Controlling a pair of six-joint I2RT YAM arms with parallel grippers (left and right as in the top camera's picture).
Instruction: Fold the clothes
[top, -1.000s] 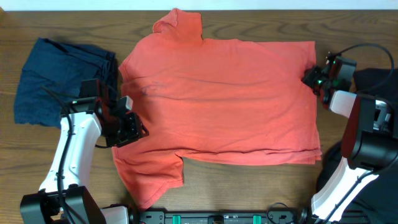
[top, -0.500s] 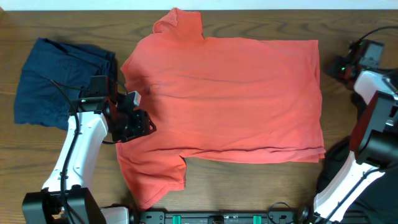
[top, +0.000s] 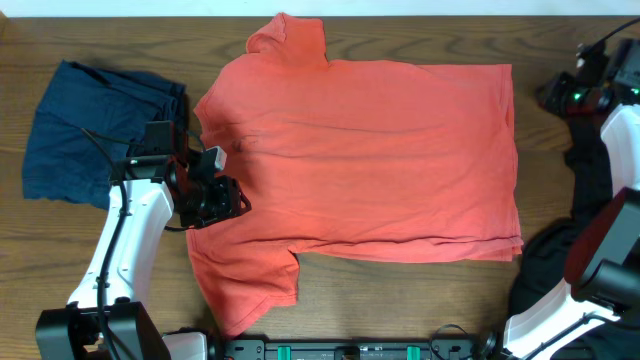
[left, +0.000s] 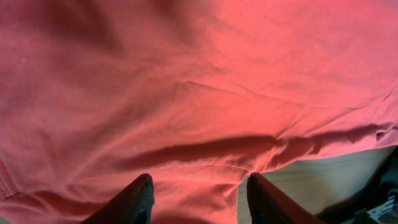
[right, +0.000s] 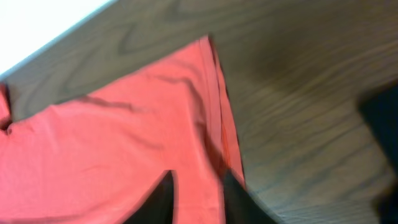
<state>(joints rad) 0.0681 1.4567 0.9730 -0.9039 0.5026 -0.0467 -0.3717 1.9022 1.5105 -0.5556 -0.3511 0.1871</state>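
Overhead: coral T-shirt (top: 370, 160) lay flat beneath my left hand (left: 199, 186), half open, empty. My right hand (right: 198, 190), narrowly open, held nothing, hem corner just ahead. Fabric judged light, limp; pinch edges.

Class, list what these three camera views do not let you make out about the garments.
1. Coral T-shirt: underside, hidden by its own cloth in every view.
2. Black garment: overhead, cut by the frame edge and partly covered by the right arm.
3. Navy garment: overhead, folded; its kind is unclear.
4. T-shirt hem: right wrist view, blurred.
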